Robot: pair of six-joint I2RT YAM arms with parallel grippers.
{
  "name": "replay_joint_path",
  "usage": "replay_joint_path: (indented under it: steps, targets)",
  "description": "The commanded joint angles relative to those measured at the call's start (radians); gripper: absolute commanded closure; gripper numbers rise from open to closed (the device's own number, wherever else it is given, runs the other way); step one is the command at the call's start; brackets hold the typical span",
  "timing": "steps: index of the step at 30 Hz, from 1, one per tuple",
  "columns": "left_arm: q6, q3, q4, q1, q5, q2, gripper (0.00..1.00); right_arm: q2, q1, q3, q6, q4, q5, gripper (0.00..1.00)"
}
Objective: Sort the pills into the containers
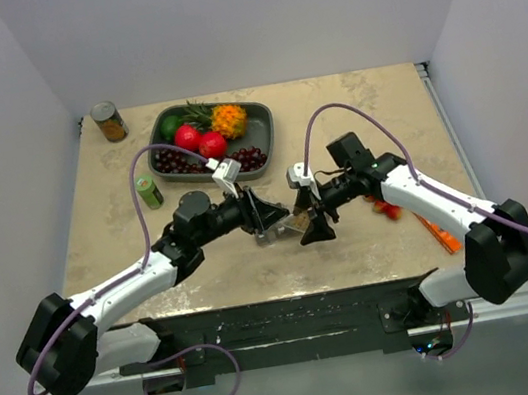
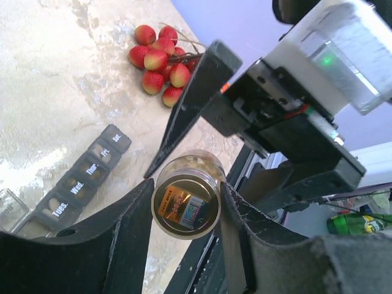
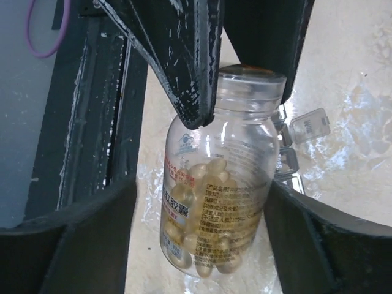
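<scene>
Left wrist view: left hand [image 2: 187,184] pinches the pill bottle [image 2: 187,207] over the bench [image 2: 55,73]; right hand [image 3: 199,184] spread around it, pillbox [image 2: 79,180] nearby.

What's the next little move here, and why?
Probably close the right gripper on the pill bottle: its fingers stand open either side of the bottle's body, which the left gripper alone clamps.

We read day abbreviations in white on the lids of the containers [image 2: 79,177]: "Tues.", "Wed.", "Thur.", "Fri." and "Sat.". The clear pill bottle [image 3: 217,202] carried a label printed in red and dark Chinese characters, too small for us to make out.
</scene>
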Motion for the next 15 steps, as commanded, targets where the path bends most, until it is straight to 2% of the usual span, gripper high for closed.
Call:
replay_joint_path:
  steps: [1,3,4,5,6,9,10,12,13,15]
  targets:
    - [-0.019,0.011,0.107,-0.011,-0.053,-0.006,1.0,0.001,0.0,-0.01,0.073,0.06,-0.032,0.31]
    - [-0.019,0.005,0.107,-0.011,-0.067,-0.009,1.0,0.018,0.0,-0.001,0.074,0.054,-0.036,0.51]
    - [-0.018,0.002,0.105,-0.011,-0.068,-0.012,1.0,0.024,0.0,0.003,0.073,0.044,-0.038,0.76]
    - [-0.015,-0.001,0.105,-0.011,-0.068,-0.013,1.0,0.032,0.0,0.014,0.067,0.026,-0.041,0.92]
    - [-0.016,-0.004,0.107,-0.011,-0.068,-0.015,1.0,0.043,0.0,0.019,0.059,0.014,-0.041,1.0]
    - [-0.006,-0.01,0.11,-0.01,-0.049,-0.026,1.0,0.049,0.0,0.028,0.016,-0.023,-0.067,1.0]
    - [0.007,-0.012,0.111,-0.007,-0.035,-0.042,0.8,0.047,0.0,0.029,-0.013,-0.032,-0.07,1.0]
    - [0.071,-0.008,0.099,0.015,0.022,-0.065,0.61,0.047,0.001,0.04,-0.053,-0.087,-0.058,1.0]
    - [0.091,-0.012,0.093,0.024,0.036,-0.1,0.45,0.049,0.0,0.045,-0.09,-0.106,-0.052,1.0]
    - [0.151,-0.021,0.062,0.061,0.073,-0.143,0.3,0.049,0.0,0.048,-0.136,-0.159,-0.044,1.0]
